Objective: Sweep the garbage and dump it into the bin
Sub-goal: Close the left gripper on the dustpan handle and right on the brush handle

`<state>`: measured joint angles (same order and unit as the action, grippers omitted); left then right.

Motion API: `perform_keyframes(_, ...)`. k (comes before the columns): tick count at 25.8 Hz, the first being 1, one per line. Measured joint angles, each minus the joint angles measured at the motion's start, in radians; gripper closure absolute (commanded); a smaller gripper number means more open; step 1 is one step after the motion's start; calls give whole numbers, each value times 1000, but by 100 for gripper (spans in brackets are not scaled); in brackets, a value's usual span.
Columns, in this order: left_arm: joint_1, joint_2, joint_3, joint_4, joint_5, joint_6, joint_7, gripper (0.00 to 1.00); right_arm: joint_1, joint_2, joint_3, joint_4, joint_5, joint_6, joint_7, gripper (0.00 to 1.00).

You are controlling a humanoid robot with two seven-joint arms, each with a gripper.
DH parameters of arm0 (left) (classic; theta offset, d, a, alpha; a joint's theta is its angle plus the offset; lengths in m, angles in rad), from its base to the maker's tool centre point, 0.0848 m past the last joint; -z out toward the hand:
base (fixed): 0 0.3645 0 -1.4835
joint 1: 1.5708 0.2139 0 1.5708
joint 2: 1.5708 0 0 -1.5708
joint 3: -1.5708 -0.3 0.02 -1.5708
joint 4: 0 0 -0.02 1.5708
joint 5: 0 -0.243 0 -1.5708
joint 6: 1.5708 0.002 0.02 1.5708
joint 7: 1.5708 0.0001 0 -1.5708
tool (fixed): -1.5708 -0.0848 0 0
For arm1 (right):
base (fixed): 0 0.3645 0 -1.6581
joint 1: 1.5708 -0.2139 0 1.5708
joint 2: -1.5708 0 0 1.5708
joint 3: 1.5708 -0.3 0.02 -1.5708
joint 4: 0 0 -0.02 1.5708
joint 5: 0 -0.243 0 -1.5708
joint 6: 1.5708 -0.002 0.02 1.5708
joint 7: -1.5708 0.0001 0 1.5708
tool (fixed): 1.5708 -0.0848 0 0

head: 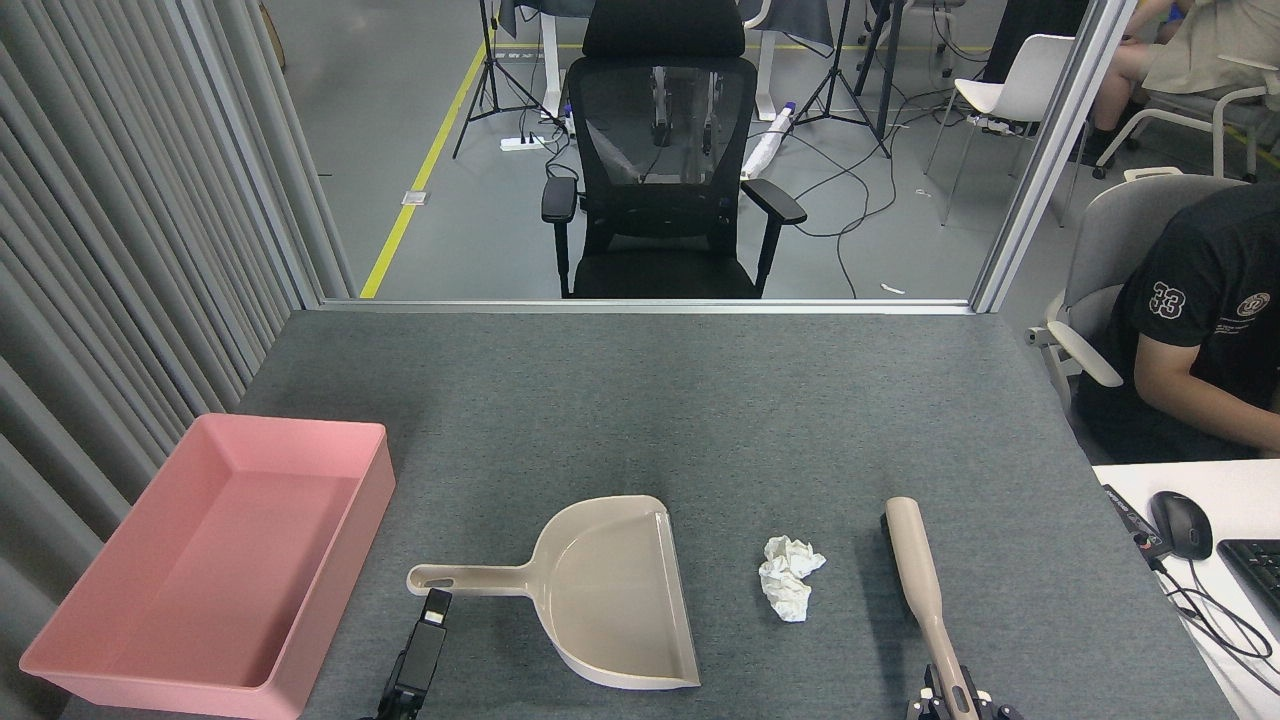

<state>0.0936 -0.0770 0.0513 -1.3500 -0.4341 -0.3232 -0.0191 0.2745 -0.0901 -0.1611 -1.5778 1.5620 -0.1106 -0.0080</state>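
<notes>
right gripper [955,700] grips brush [915,570] handle, head beside garbage [790,578] to push it left | dustpan [610,595] mouth faces wad | left gripper [432,606] near dustpan handle (grip unclear) | bin [300,430] far left, empty
</notes>
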Motion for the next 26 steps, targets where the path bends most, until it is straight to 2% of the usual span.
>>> perform_keyframes(9, -4, 0, -21, 13, 0, 0, -4, 1, -1, 2, -1, -1, -6, -2, -7, 99)
perform_keyframes(26, -140, 1, -21, 168, -9, 1, 0, 1, 1, 3, -3, -1, -10, -3, -13, 98)
